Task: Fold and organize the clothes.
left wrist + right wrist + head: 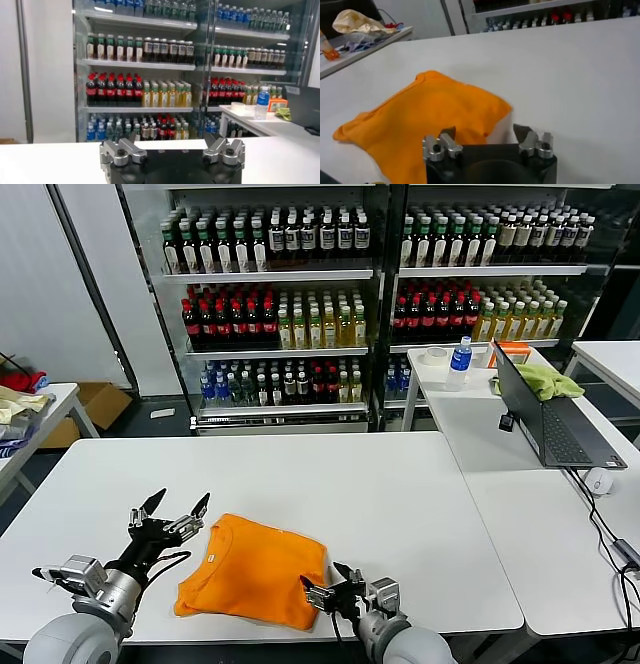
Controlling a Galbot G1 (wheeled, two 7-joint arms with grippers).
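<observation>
Apparently folded, the shirt [255, 572] lies bottom centre; left gripper [170, 509] and right gripper [325, 584] flank it, empty and spread.

I see a bright, plain orange T-shirt [254, 571] on my white table [400, 494]. Both my left gripper [170, 509] and right gripper [322, 580] are black with silver-grey metal parts. Farther off, a yellow-green cloth [545, 380] lies beside a black laptop [548, 418], near a blue-labelled bottle [459, 362].
</observation>
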